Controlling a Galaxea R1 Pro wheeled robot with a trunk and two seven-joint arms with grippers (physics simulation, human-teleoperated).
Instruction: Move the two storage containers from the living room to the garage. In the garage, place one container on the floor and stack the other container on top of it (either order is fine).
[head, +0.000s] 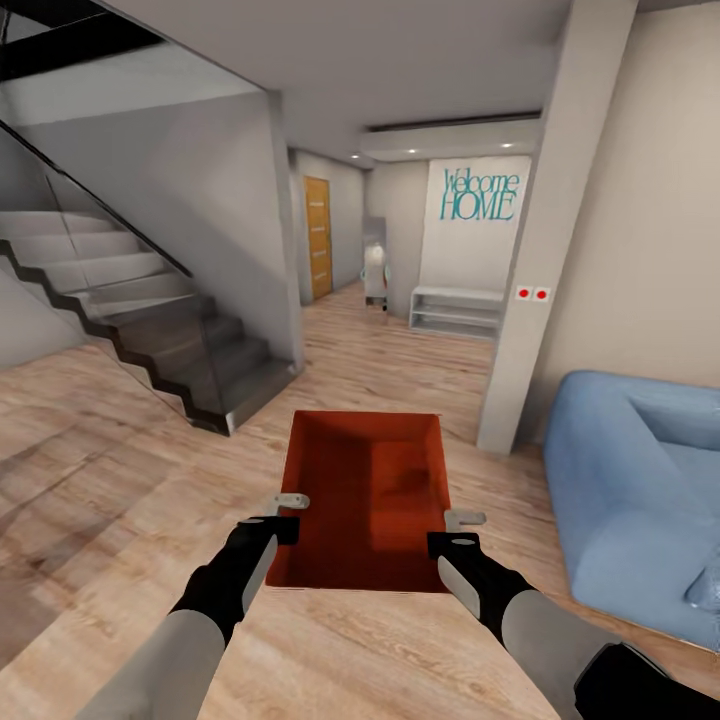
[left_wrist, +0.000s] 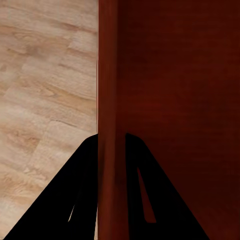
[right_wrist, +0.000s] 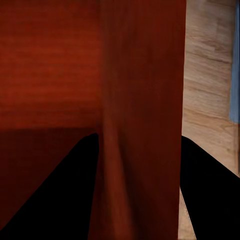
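Left gripper (head: 291, 510) pinches the left wall of one storage container (head: 366, 500); fingers straddle that wall, one inside, one outside. Right gripper (head: 462, 530) pinches the right wall likewise. Two grippers, one red-orange bin, held up in front of the trunk over the light wood-plank floor (head: 110, 480). Bin open-topped, nothing seen inside. Right of it: one blue sofa (head: 630, 500). Left, further on: one staircase (head: 140, 320) with glass balustrade. Beyond: one white pillar (head: 545, 240), one low white shelf (head: 456, 310), one "Welcome HOME" wall sign (head: 481, 195), one orange-brown door (head: 317, 237) down the hallway.
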